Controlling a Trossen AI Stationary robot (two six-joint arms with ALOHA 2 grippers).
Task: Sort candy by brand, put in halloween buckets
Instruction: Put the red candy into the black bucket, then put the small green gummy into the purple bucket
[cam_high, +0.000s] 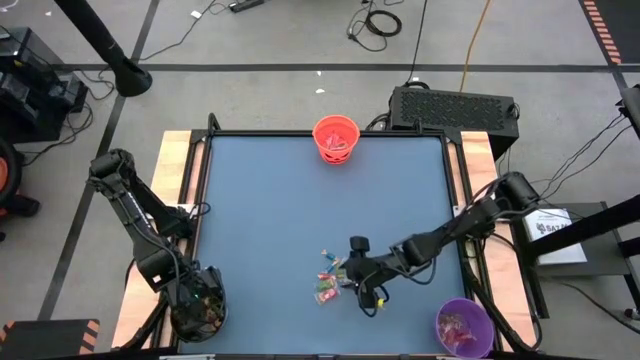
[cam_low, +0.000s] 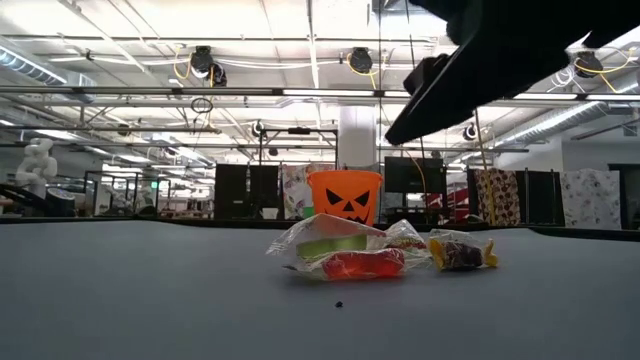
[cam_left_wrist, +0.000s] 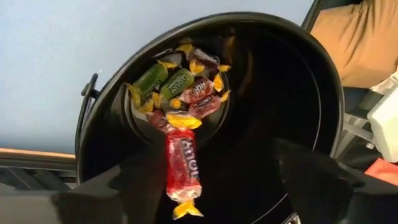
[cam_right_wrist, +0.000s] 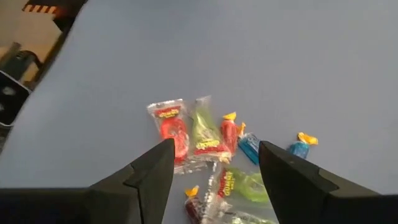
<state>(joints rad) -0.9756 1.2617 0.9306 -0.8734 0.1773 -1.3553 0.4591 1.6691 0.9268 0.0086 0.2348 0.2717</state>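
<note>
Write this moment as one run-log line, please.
left gripper: open, red candy dropping into black bucket | right gripper: open above candy pile

Print shows on the red sweet (cam_left_wrist: 182, 165) above the black bucket (cam_left_wrist: 292, 81) and on the wrappers (cam_right_wrist: 205, 140) on the worktop (cam_right_wrist: 249, 56), but none can be read.
</note>
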